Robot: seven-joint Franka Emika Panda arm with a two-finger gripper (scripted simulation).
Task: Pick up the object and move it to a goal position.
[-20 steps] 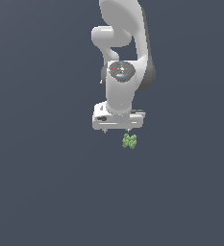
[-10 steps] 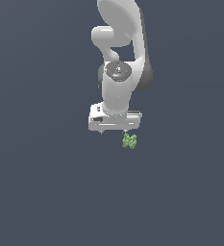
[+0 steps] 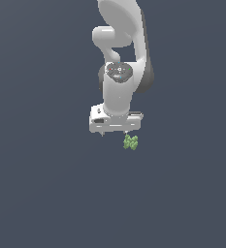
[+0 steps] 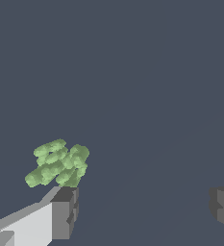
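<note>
- Above the dark tabletop (image 3: 46, 193), the white arm (image 3: 121, 58) hangs straight down, its hand (image 3: 114, 133) pointing at the surface.
- Hand fingers (image 4: 65, 211) stand wide apart, gripping nothing.
- Just beside one fingertip, outside the gap between the fingers, lies the small light-green lumpy object (image 3: 130, 142), so close that contact cannot be told.

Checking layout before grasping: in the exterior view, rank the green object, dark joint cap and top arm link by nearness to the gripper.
From the gripper:
1. green object, just below, toward the exterior view's right.
2. dark joint cap, above it.
3. top arm link, highest.
</note>
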